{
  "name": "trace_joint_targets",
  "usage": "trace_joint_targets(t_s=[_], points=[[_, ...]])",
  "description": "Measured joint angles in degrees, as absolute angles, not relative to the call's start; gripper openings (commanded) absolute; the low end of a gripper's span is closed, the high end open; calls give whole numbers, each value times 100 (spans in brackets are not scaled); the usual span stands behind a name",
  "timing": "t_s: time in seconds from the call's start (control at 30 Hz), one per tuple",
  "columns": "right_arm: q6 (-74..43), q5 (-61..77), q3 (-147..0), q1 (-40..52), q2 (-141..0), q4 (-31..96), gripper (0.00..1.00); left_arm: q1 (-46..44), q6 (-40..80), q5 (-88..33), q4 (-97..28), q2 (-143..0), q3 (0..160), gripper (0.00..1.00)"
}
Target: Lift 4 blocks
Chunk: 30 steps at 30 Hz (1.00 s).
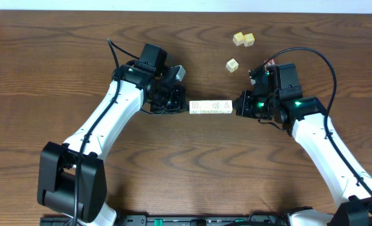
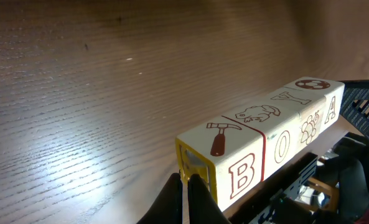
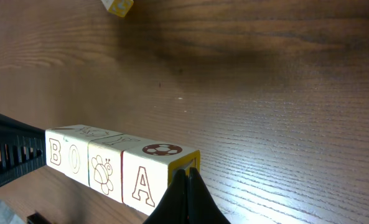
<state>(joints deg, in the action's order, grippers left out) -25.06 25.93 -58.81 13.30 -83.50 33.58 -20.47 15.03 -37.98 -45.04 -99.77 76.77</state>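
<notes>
I am pressing my closed left gripper (image 2: 185,190) and closed right gripper (image 3: 187,183) against opposite ends of the row of blocks (image 1: 211,107) reading B, O, A.

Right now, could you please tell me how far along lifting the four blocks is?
Done: the four blocks sit end to end in one row. In hand: the left gripper and right gripper, both shut, press on its two ends. Left: nothing; it has cleared the table.
</notes>
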Motion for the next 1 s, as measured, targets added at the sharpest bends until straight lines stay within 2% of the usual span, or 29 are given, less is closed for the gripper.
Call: trace_joint_targets(t_s=[1.0], points=[[-2521,2606,-5881,1332,-8350,3485,1,-2047,1503,-3800,-4501,-9977,7677,7]])
